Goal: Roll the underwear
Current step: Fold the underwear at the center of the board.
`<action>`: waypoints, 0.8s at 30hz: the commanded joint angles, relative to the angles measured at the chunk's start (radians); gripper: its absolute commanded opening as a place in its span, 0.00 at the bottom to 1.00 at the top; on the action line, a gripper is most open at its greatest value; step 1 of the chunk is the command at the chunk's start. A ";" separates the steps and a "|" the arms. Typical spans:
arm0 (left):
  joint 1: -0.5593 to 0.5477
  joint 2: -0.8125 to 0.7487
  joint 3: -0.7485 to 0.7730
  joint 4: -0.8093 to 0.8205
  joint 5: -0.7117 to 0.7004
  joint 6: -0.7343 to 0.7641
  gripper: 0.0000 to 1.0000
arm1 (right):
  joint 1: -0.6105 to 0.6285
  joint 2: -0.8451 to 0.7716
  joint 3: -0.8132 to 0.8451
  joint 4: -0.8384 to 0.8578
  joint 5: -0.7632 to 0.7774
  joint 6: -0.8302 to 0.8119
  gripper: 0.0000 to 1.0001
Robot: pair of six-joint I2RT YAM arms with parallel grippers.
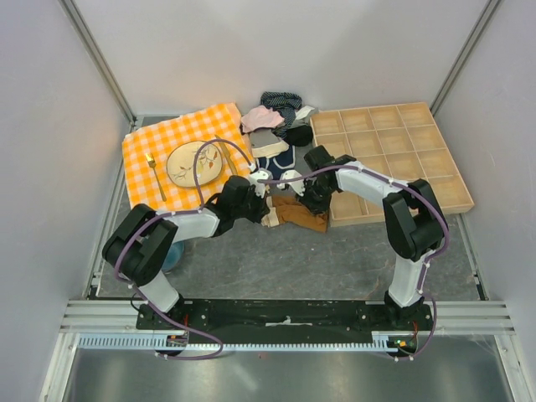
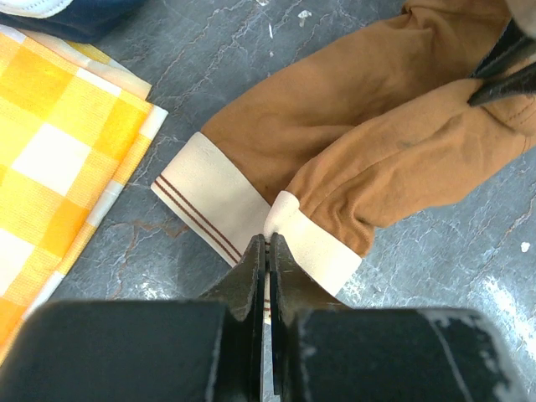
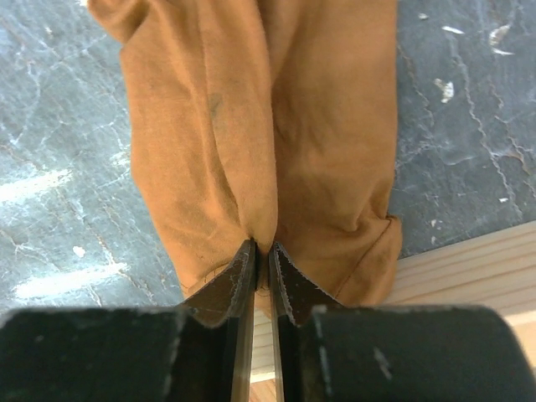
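The rust-brown underwear [image 1: 299, 214] lies folded lengthwise on the grey table between the two arms. In the left wrist view its cream waistband [image 2: 219, 197] with thin brown stripes points toward the camera, and my left gripper [image 2: 268, 243] is shut on the waistband's folded edge. In the right wrist view the brown fabric [image 3: 251, 126] stretches away from the camera, and my right gripper [image 3: 261, 249] is shut on a pinch of its near end. In the top view the left gripper [image 1: 266, 216] holds the left end and the right gripper [image 1: 311, 203] the right end.
An orange checked cloth [image 1: 159, 180] with a plate [image 1: 193, 162] and fork lies at the left. A pile of other garments [image 1: 276, 126] sits behind. A wooden compartment tray [image 1: 402, 142] stands at the right, its edge close to the underwear [image 3: 469, 268].
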 commanded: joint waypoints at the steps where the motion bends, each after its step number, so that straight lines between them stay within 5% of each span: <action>1: 0.005 0.000 0.048 -0.035 -0.026 0.085 0.02 | -0.013 -0.021 0.005 0.043 0.032 0.037 0.17; 24: 0.007 0.202 0.332 -0.232 -0.118 0.243 0.05 | -0.013 0.031 -0.026 0.157 0.209 0.099 0.25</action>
